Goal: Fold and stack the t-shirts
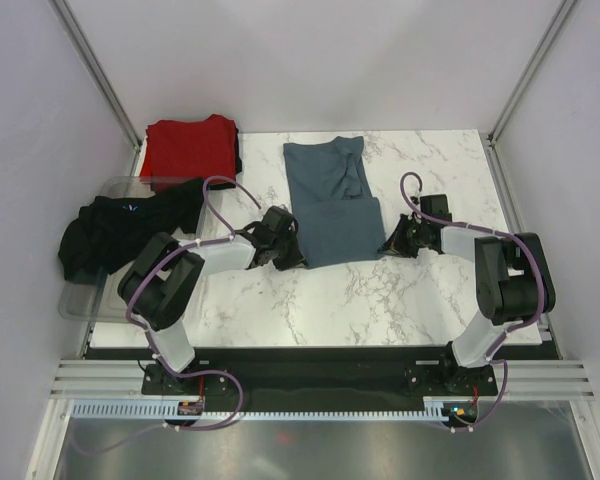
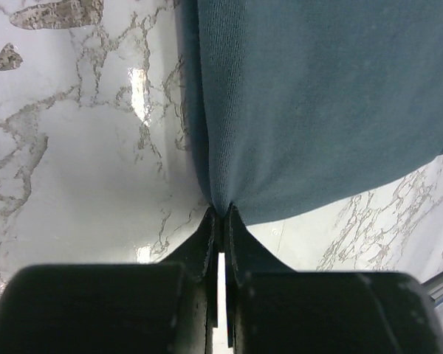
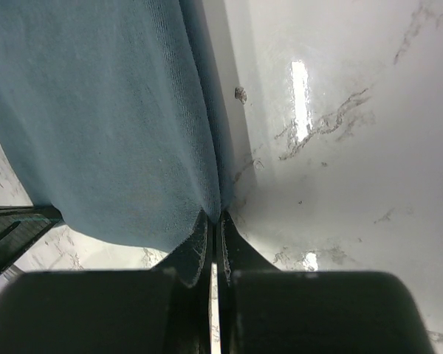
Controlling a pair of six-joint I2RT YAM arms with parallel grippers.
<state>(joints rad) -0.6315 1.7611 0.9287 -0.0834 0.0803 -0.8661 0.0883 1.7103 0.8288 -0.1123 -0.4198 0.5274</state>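
1. Slate blue-grey t-shirt point(image 1: 330, 200) is laid out as a narrow strip in the middle of the desk point(image 1: 380, 300), running from near the far edge back toward the centre. The sides look like they've been tucked in already.
2. The left gripper point(image 2: 220, 214) is clamped down on the near-left corner of the hem, and the right gripper point(image 3: 214, 217) is pinched onto the near-right corner. In both wrist views, cloth can be seen caught right at the fingertips.
3. Best guess at the step: the near hem gets dragged along the table toward the near edge, bringing the shirt with it.
4. To get it neat, both corners should be pulled together and kept level. The gap between the arms should be held the same so the hem stays taut but isn't stretched. The hem should then be let go flat on the near side.
5. Only a small bite of fabric seems to be held on each side, so a slip could probably be caused by any sharp tug.
6. Around it, a bright red t-shirt point(image 1: 190, 148) sits folded at the far left corner. A black t-shirt point(image 1: 120, 230) is crumpled over a clear tray point(image 1: 80, 300) at the left edge.
7. Nothing is seen lying in the pull path. The left arm's elbow is close to the black one though, so that side should be watched.
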